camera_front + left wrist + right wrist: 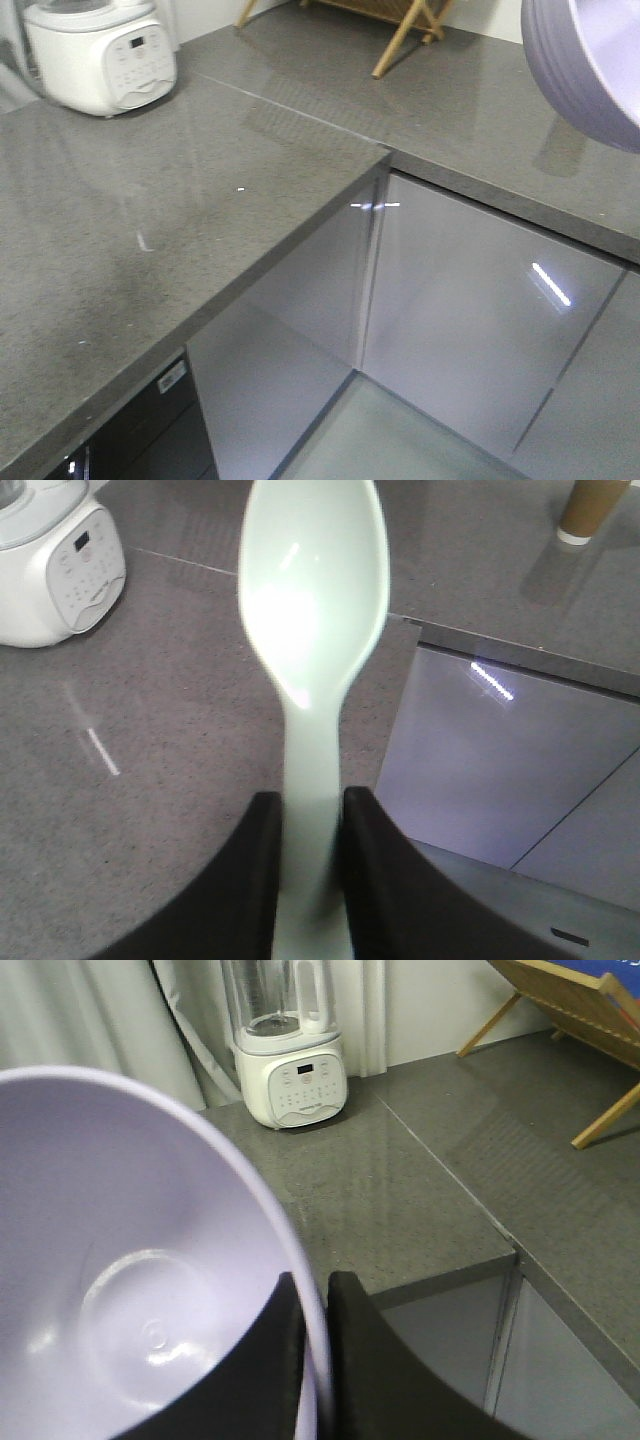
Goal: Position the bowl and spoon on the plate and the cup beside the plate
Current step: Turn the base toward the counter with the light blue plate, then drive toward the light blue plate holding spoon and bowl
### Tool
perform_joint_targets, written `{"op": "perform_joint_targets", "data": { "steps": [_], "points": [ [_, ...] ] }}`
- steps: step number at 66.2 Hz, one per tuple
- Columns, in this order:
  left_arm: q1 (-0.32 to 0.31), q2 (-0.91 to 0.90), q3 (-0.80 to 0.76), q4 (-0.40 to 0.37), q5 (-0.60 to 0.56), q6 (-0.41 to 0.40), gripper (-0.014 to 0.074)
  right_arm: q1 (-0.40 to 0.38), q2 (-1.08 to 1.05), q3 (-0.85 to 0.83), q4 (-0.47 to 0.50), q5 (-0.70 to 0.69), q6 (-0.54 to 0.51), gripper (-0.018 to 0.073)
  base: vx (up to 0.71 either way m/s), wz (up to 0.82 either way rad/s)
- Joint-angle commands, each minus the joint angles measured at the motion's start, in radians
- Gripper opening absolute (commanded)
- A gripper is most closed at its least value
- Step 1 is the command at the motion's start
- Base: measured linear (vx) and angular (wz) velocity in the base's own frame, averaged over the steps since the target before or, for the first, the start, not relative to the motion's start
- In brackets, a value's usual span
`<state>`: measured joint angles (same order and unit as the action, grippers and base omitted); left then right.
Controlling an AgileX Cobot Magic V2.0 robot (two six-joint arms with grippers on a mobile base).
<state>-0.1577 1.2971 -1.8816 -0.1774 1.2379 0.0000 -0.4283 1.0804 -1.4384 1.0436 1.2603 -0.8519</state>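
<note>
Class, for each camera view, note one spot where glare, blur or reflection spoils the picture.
Front view: the bowl in the top right corner is soft and out of focus, and a bright streak glints on the cabinet door. Left wrist view: a bright streak of glare lies on the cabinet door. Right wrist view: small highlights shine on the bowl's floor, and its near rim is blurred.

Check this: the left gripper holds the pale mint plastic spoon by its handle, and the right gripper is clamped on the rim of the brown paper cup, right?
Not quite. The right wrist view shows the right gripper clamped on the rim of the glossy lavender plastic bowl. The left gripper does hold the pale mint plastic spoon by its handle.
</note>
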Motion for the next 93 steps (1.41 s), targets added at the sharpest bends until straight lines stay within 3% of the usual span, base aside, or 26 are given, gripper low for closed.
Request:
{"op": "perform_joint_targets", "data": {
  "steps": [1,93],
  "points": [
    [-0.004,-0.021,-0.024,-0.018,-0.062,-0.006,-0.0006,-0.003,-0.011,-0.02,0.069,0.015,-0.005,-0.0005,0.0,-0.38],
    [-0.004,-0.021,-0.024,-0.018,-0.062,-0.006,-0.0006,-0.003,-0.011,-0.02,0.069,0.015,-0.005,-0.0005,-0.02,-0.34]
  ]
}}
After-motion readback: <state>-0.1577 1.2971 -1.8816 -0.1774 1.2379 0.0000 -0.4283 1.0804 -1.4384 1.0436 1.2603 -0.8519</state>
